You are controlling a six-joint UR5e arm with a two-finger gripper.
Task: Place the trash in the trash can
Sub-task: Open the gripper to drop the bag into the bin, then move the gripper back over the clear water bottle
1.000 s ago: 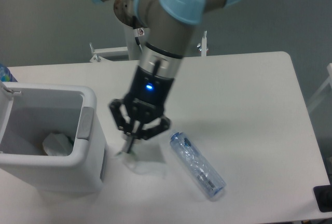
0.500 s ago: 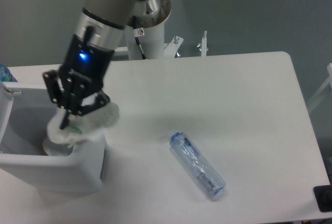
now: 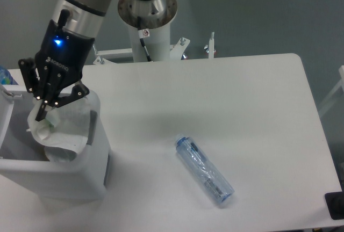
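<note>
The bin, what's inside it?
Over the bin the hand holds a white wrapper, hanging down into it. More crumpled white stuff lies below. The wrapper hides the rest of the inside.

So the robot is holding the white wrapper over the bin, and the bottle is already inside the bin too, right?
Not quite. The camera view shows the bottle lying on the table, outside the bin. The gripper does hold the white wrapper over the bin.

White table (image 3: pixel 242 98), trash can (image 3: pixel 80 175) at left, bottle (image 3: pixel 204 171) lying near front
</note>
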